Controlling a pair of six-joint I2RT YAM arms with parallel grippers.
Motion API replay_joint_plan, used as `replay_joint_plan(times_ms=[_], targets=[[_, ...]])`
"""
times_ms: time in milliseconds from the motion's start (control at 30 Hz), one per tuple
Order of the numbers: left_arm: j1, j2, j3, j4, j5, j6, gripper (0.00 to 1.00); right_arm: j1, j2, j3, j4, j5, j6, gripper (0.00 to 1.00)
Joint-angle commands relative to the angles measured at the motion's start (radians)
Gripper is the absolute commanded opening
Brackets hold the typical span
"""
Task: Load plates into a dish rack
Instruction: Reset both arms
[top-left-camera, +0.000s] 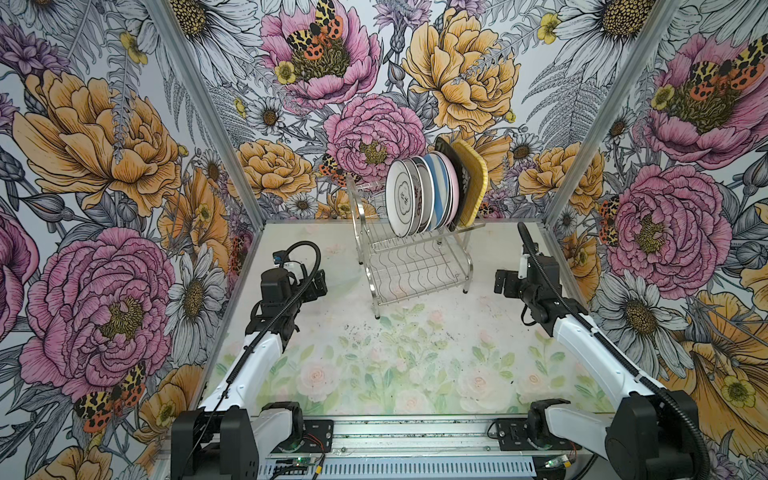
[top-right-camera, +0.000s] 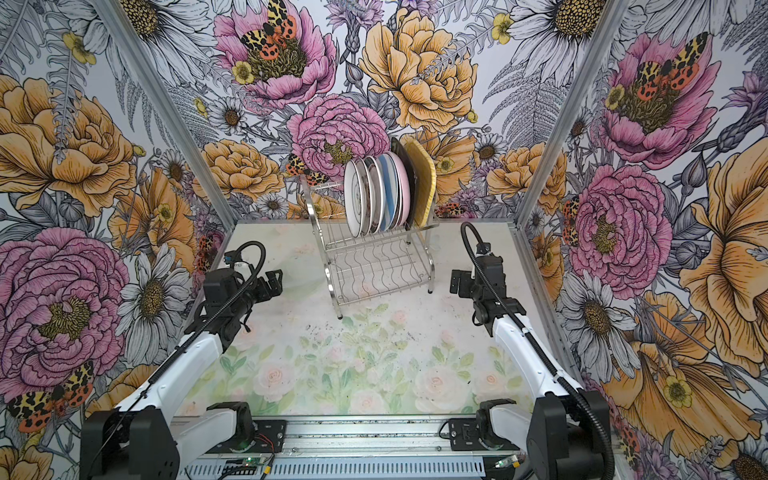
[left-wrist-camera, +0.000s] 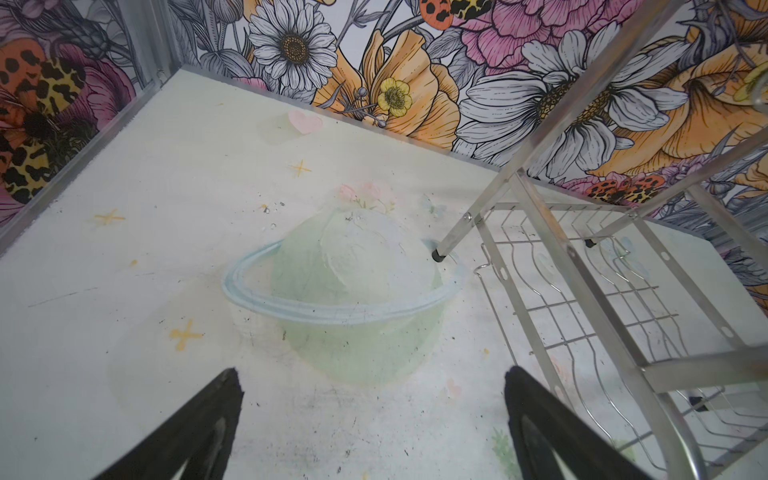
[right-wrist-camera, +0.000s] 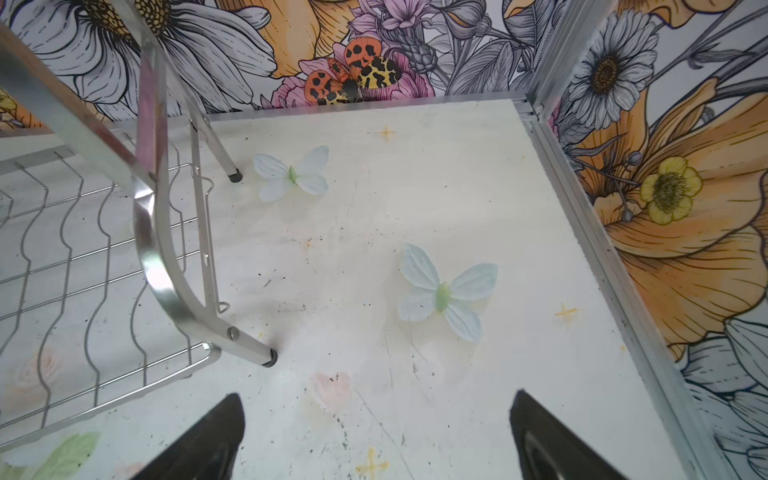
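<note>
Over the floral tabletop (top-left-camera: 415, 345) at left, the left gripper (top-left-camera: 319, 284) hangs wide open and empty. At centre back, the chrome dish rack (top-left-camera: 415, 270) holds the plates (top-left-camera: 432, 191) on edge on its upper tier. The row runs left to right and the plates face left. The right gripper (top-left-camera: 500, 282) is wide open and empty.

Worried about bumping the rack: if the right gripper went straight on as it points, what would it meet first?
Most likely the table: the right gripper aims down at bare surface, and the dish rack stands aside of that line.
</note>
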Motion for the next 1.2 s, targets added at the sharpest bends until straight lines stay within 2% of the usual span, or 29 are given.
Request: replay_joint_plan(times_ms=[0, 200, 333, 467, 800, 1067, 1167], targets=[[0.007, 0.036, -0.034, 0.162, -0.054, 0.064, 0.99, -0.042, 0.026, -0.064, 0.233, -0.025, -0.045, 0.99], [0.007, 0.119, -0.115, 0.390, -0.096, 0.120, 0.99, -0.087, 0.121, -0.175, 0.481, -0.046, -0.065, 1.00], [-0.005, 0.176, -0.125, 0.457, -0.115, 0.157, 0.99, -0.091, 0.180, -0.212, 0.598, -0.049, -0.069, 0.99], [-0.023, 0.211, -0.163, 0.566, -0.161, 0.196, 0.99, -0.091, 0.210, -0.233, 0.675, -0.063, -0.079, 1.00], [-0.031, 0.342, -0.223, 0.837, -0.194, 0.242, 0.99, -0.092, 0.281, -0.322, 0.921, -0.053, -0.097, 0.99], [-0.037, 0.407, -0.253, 0.948, -0.201, 0.247, 0.99, -0.093, 0.354, -0.397, 1.129, -0.050, -0.094, 1.00], [-0.037, 0.425, -0.257, 0.970, -0.204, 0.247, 0.99, -0.091, 0.353, -0.402, 1.135, -0.041, -0.092, 0.99]])
